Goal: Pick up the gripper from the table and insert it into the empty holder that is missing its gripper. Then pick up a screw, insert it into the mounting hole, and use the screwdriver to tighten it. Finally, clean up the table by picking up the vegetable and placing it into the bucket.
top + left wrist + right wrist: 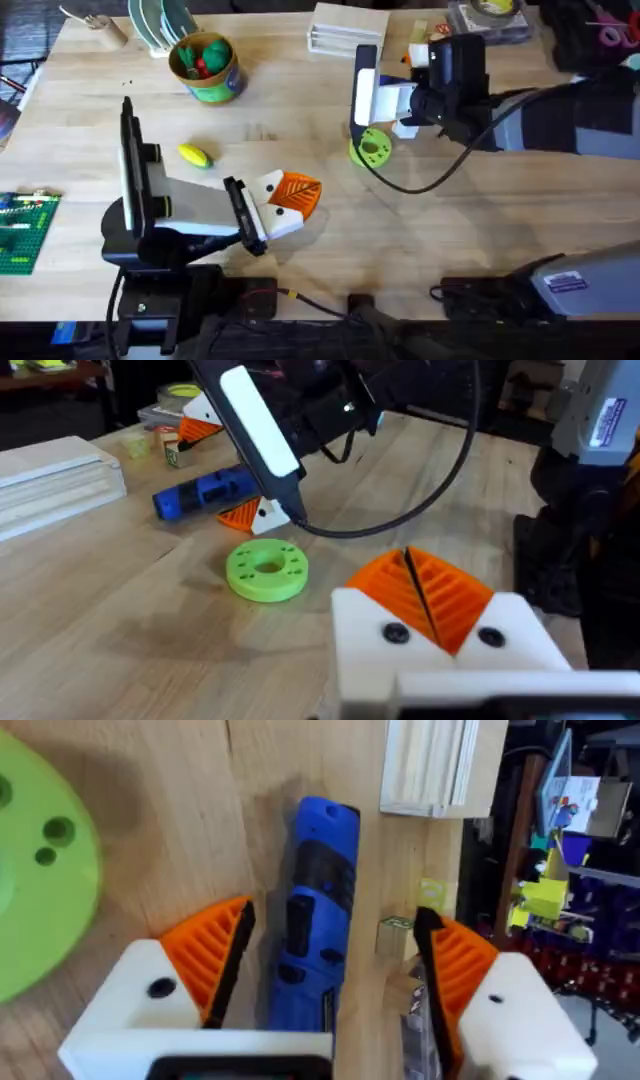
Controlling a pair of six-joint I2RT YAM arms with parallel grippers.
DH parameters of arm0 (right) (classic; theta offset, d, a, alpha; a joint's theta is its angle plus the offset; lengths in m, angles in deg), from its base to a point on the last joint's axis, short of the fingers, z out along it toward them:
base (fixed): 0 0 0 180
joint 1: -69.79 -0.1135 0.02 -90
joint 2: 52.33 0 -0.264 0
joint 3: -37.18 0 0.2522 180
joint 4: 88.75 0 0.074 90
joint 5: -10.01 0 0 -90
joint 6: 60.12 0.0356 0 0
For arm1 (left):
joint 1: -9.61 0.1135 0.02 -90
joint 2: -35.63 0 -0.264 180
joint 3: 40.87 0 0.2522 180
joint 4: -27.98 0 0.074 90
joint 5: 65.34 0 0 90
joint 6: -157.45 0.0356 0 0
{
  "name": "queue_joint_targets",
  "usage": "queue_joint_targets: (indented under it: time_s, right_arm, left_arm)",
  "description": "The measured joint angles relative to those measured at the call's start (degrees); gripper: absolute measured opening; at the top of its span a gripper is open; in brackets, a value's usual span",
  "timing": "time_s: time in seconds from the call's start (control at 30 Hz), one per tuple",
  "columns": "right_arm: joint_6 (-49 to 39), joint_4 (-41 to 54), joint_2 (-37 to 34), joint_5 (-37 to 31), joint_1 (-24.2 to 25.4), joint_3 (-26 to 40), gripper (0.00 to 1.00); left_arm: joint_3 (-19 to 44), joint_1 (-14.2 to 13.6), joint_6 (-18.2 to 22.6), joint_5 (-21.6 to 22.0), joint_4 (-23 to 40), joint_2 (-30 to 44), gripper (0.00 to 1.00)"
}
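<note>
Left gripper point(290, 200): nearest the arm bases, well short of the green disc point(372, 148) and to its left; its orange pads point(425, 588) met along one thin dark seam, so the fingers were pressed together with nothing between them

Vegetable point(196, 155): lay on the table point(300, 110) left of the green disc, well apart from it; long axis ran slantwise, which end was greenish could not be told; not yet put away

Green disc: flat on the table, the landmark for the rest

Right gripper point(330, 970): just beyond the green disc, lowered over the screwdriver point(315, 920); its fingers stood wide apart, one on each side of the blue body, neither pad visibly touching it

Screwdriver: lay on its side just past the green disc, between the right gripper's fingers; long axis ran along the gap between the fingers, rounded end away from the wrist; the bit could not be made out

Bucket point(207, 68): far left of the green disc, upright, holding green and red toy pieces

Progress: judging by the spread fingers over the blue body, the step in hand was taking up the screwdriver; whether the fin and the screw were already seated could not be told; tightening and the clean-up looked left to do
</note>
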Motion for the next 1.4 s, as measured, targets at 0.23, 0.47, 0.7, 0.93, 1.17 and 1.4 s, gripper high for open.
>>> queue_joint_targets:
  time_s: [0.23, 0.47, 0.7, 0.93, 1.17, 1.4]
  right_arm:
    - [11.05, 3.68, 2.54, 0.34, -0.85, -0.44, 0.991]
    - [23.36, 8.44, 12.27, 0.74, -1.17, -0.74, 0.991]
    - [32.73, 12.41, 22.09, 1.06, -1.15, -0.74, 0.991]
    - [40.55, 12.58, 29.46, 1.62, -1.15, -0.74, 0.991]
    - [45.12, 13.94, 32.05, 1.83, -1.15, -0.74, 0.991]
    - [48.74, 16.89, 32.66, 2.00, -1.17, -0.74, 0.991]
  left_arm:
    - [0.00, 0.00, 0.18, 0.00, 0.00, 0.02, 0.528]
    - [0.00, 0.00, -0.02, -0.02, 0.00, 0.00, 0.154]
    - [0.00, 0.00, 0.29, -0.01, 0.00, 0.00, 0.567]
    - [0.00, 0.00, 0.20, -0.02, 0.00, 0.00, 0.993]
    - [0.00, 0.00, 0.19, 1.48, -0.65, 0.01, 0.994]
    - [7.32, 0.00, -0.69, 17.71, 2.66, 0.01, 0.993]
